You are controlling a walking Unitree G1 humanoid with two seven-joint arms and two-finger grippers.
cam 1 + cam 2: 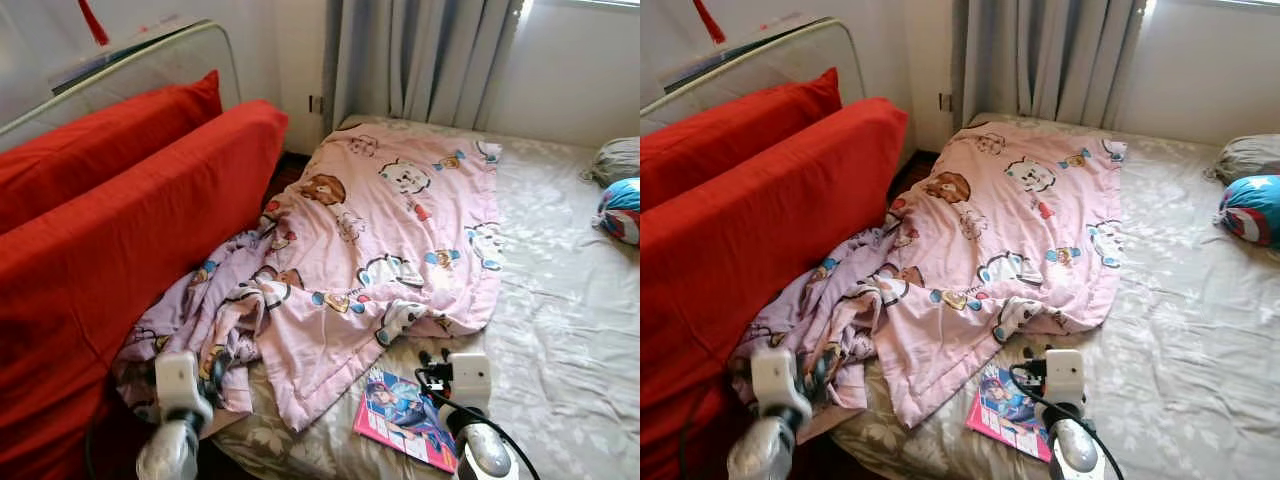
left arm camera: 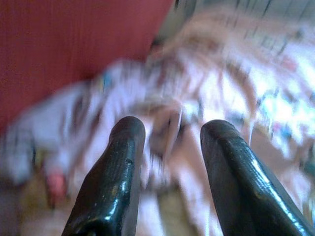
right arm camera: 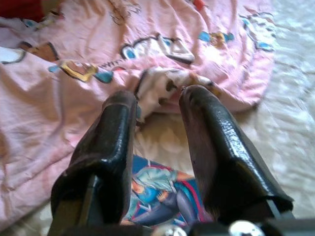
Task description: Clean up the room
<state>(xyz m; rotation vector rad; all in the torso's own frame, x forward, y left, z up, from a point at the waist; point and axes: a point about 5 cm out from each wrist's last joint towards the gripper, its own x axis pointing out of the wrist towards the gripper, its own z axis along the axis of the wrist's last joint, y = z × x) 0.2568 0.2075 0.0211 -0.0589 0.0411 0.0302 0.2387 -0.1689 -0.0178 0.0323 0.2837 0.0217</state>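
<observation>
Right wrist view puts the comic book [image 3: 157, 194] directly under my right gripper [image 3: 157, 105], its cover showing between the parted, empty fingers; the pink cartoon blanket [image 3: 74, 44] lies just ahead of the tips. The book's long axis runs slantwise across the jaws. My left gripper [image 2: 170, 142], also spread and empty, faces the blanket's crumpled end, so I judge the right arm nearer.

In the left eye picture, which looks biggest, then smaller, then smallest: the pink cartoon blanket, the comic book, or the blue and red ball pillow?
1. pink cartoon blanket
2. comic book
3. ball pillow, cut off by the picture's edge and farther away, so unsure against the book.
</observation>
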